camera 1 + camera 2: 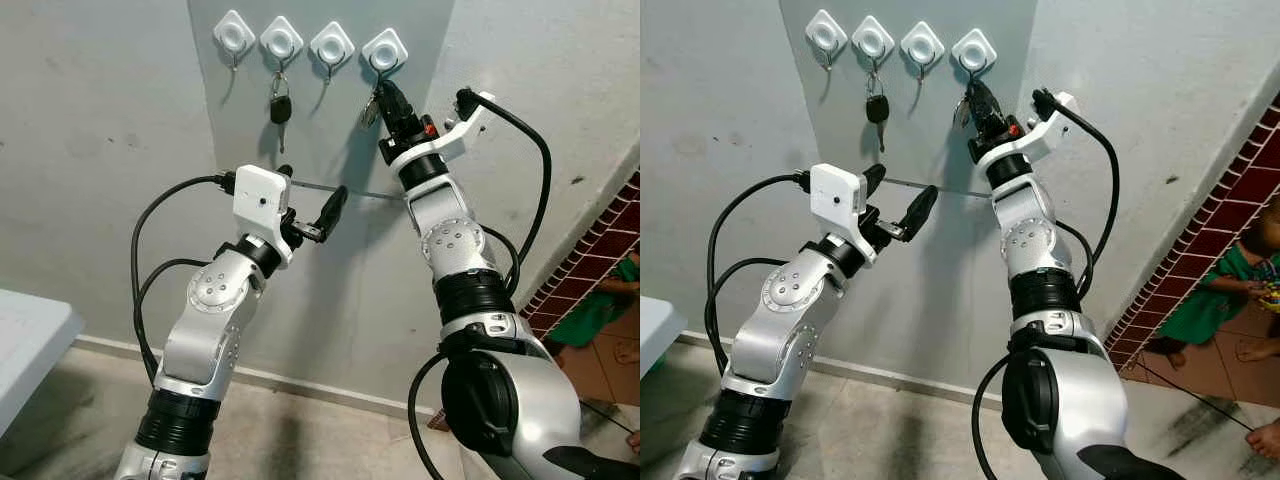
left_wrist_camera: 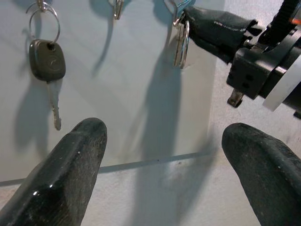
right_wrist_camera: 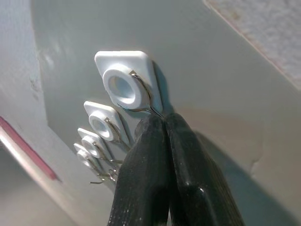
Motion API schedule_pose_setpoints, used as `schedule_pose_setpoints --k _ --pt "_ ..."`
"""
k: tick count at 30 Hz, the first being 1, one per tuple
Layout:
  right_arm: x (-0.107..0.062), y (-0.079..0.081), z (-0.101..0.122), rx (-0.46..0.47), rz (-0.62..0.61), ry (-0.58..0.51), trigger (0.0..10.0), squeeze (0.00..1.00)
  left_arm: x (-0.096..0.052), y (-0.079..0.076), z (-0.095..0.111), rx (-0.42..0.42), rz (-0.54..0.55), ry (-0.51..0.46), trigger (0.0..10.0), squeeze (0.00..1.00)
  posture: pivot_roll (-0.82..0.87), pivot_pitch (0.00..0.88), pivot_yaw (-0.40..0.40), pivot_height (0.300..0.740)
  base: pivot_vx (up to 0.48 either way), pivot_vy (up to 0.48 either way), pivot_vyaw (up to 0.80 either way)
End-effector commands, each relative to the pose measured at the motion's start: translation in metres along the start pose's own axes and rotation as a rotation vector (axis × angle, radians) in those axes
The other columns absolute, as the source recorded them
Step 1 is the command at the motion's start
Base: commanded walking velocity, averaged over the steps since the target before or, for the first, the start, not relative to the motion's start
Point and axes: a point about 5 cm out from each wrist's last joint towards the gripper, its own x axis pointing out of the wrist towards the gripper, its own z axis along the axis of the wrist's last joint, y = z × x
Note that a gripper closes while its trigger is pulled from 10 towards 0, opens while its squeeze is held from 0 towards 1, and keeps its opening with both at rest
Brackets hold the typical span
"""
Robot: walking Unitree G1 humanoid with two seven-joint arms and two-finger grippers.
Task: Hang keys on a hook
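Left tool [image 1: 318,212] apart, idle below hooks. Right tool [image 1: 385,97] clamped on keys [image 1: 371,110] at rightmost hook [image 1: 385,50]; ring seemingly on, release left.

Grey wall [image 1: 100,150], red brick-patterned strip [image 1: 1240,180], white table corner [image 1: 30,330], person in green [image 1: 1225,290], possibly crouching

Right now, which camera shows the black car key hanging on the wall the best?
The left wrist view: the black key hangs big and close, with its ring and silver blade plain. The two eye views show it small on the second hook. The right wrist view shows hooks, no clear key.
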Motion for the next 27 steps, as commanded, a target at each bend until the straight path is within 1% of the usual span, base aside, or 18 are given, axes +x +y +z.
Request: schedule_pose_setpoints --k 1,2,4,7,8,10,12,16,17,19,21,27 --pt "-0.0041 -0.0067 -0.0092 0.047 -0.044 0.042 10.0 0.0 -0.0011 -0.0014 0.002 0.009 -0.004 -0.002 10.0 0.0 0.02 0.018 -0.041 0.732 0.0 0.0 0.0" --pt "-0.0043 -0.0067 -0.0096 0.048 -0.043 0.045 10.0 0.0 -0.0012 -0.0015 0.002 0.008 -0.004 -0.002 10.0 0.0 0.02 0.018 -0.041 0.732 0.0 0.0 0.0" --pt "-0.0046 -0.0064 -0.01 0.097 -0.042 0.037 10.0 0.0 -0.0013 -0.002 0.002 0.007 -0.005 -0.001 10.0 0.0 0.02 0.018 -0.044 0.732 0.0 0.0 0.0" --pt "-0.0055 -0.0074 -0.0102 0.119 -0.051 0.033 10.0 0.0 -0.0015 -0.0028 0.0019 0.005 -0.004 -0.002 10.0 0.0 0.02 0.019 -0.046 0.732 0.0 0.0 0.0" --pt "-0.0064 -0.0082 -0.0114 0.159 -0.057 0.031 10.0 0.0 -0.0016 -0.0034 0.0019 0.002 -0.003 -0.002 10.0 0.0 0.02 0.019 -0.047 0.732 0.0 0.0 0.0" --pt "-0.007 -0.0091 -0.012 0.184 -0.064 0.028 10.0 0.0 -0.0017 -0.0037 0.0018 0.001 -0.003 -0.002 10.0 0.0 0.02 0.019 -0.05 0.732 0.0 0.0 0.0" --pt "-0.0077 -0.0105 -0.0126 0.236 -0.076 0.019 10.0 0.0 -0.0018 -0.0042 0.0017 0.0 -0.002 -0.003 10.0 0.0 0.02 0.019 -0.05 0.732 0.0 0.0 0.0" --pt "-0.0086 -0.0103 -0.0143 0.246 -0.076 0.027 10.0 0.0 -0.0022 -0.0052 0.001 -0.002 0.0 -0.003 10.0 0.0 0.03 0.019 -0.057 0.732 0.0 0.0 0.0" --pt "-0.0087 -0.0097 -0.0149 0.235 -0.072 0.028 10.0 0.0 -0.0024 -0.0054 0.0007 -0.002 0.001 -0.002 10.0 0.0 0.03 0.019 -0.057 0.732 0.0 0.0 0.0" --pt "-0.0087 -0.0091 -0.0154 0.25 -0.071 0.026 10.0 0.0 -0.0026 -0.0058 0.0007 -0.005 0.003 -0.003 10.0 0.0 0.02 0.018 -0.058 0.732 0.0 0.0 0.0" --pt "-0.0087 -0.0083 -0.016 0.241 -0.065 0.029 10.0 0.0 -0.0028 -0.0061 0.0006 -0.004 0.004 -0.003 10.0 0.0 0.03 0.019 -0.06 0.732 0.0 0.0 0.0" --pt "-0.0089 -0.0081 -0.0171 0.286 -0.076 0.03 10.0 0.0 -0.0039 -0.0064 0.0001 -0.01 0.008 -0.001 10.0 0.0 0.03 0.023 -0.062 0.732 0.0 0.0 0.0"
